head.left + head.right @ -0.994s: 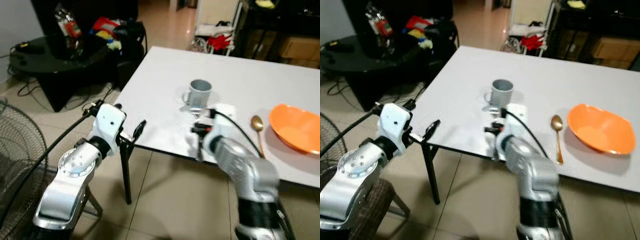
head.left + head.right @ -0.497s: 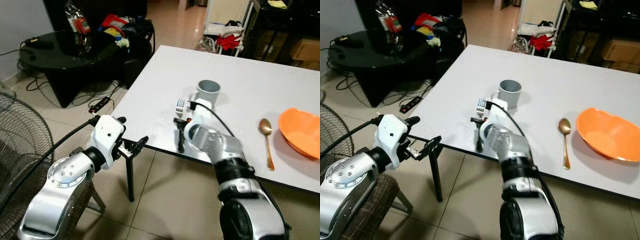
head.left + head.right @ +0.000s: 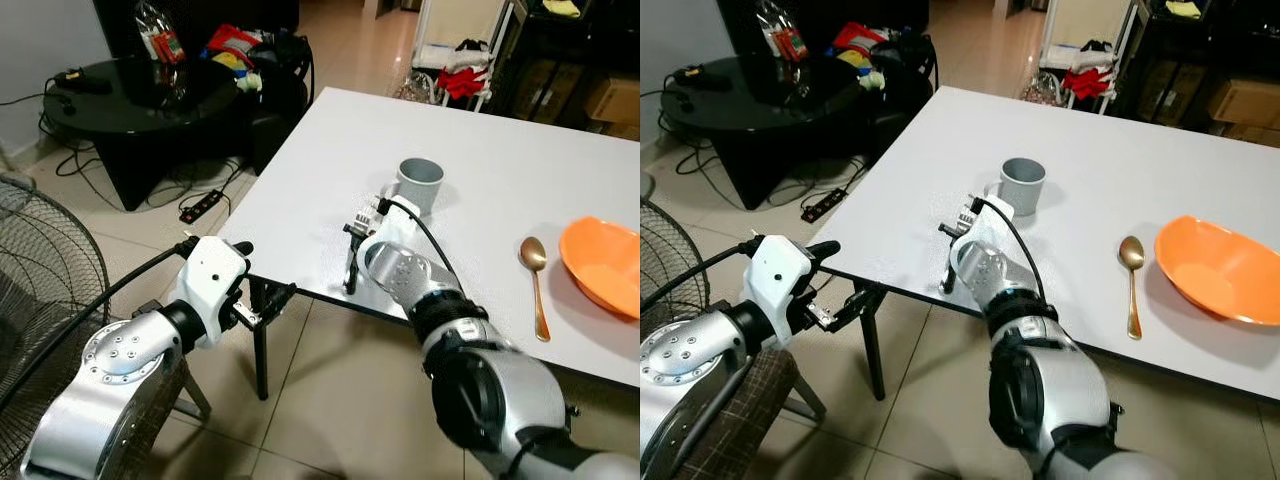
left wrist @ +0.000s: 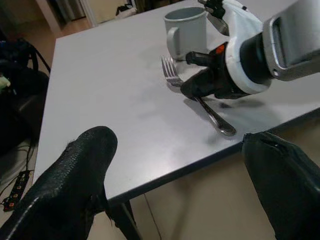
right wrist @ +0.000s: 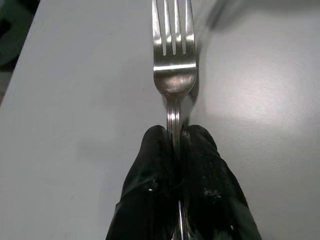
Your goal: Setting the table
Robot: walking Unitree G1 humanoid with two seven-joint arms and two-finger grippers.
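Our right hand point(image 5: 177, 150) is clenched on the neck of the slim, polished steel fork point(image 5: 173, 55), tines ahead over the white counter point(image 5: 75, 100). We judge it light, stiff and slippery, best held there.

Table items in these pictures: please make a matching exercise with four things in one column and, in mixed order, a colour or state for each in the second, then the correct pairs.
Things:
1. silver metal fork
2. round ceramic mug
3. shallow plastic bowl
4. long-handled spoon

States:
A. orange
B. gold-coloured, lying beside the bowl
C. gripped by the right gripper's fingers
D. grey, upright

Pairs: 1-C, 2-D, 3-A, 4-B
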